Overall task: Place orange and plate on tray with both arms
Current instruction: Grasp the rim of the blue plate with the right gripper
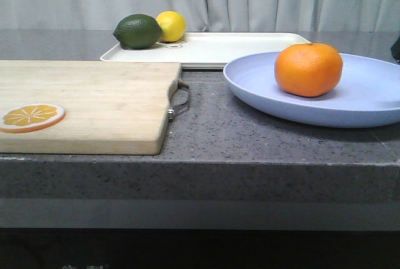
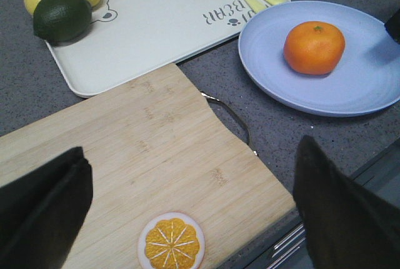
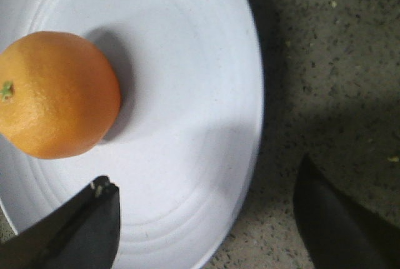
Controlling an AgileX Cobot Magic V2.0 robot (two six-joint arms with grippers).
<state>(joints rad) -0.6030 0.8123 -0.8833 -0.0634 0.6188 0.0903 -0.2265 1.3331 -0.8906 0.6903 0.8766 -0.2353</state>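
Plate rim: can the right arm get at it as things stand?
Probably yes. The right end effector is open and straddles the near edge of the plate, one finger over the plate, one over the counter. The orange sits clear of that edge.

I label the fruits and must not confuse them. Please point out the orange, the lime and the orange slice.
orange (image 1: 308,69), front view, middle of its skin.
lime (image 2: 61,16), left wrist view, its top side.
orange slice (image 1: 32,117), front view, centre of the cut face.
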